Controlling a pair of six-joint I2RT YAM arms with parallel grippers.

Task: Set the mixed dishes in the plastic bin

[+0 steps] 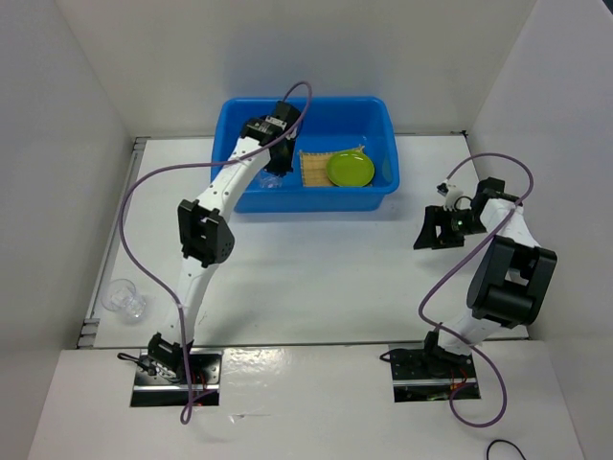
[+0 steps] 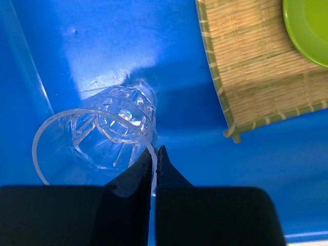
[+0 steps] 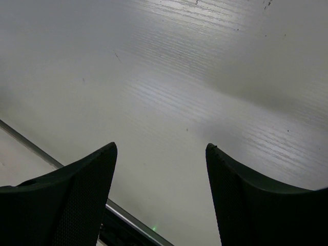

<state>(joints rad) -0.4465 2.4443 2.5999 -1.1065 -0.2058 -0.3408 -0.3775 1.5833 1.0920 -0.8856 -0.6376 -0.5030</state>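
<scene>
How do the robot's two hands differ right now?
The left hand is down inside the blue plastic bin; the right hand is outside it, off to its right above the table. The left hand's fingers are closed on the rim of a clear cup; the right hand's fingers are spread apart with nothing between them. Both are black, two-fingered hands.

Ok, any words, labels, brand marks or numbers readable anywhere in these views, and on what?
None can be read.
The blue bin, bamboo mat, green plate and clear cup show no print.
Any marking on the left arm or right arm is too small to tell.
</scene>
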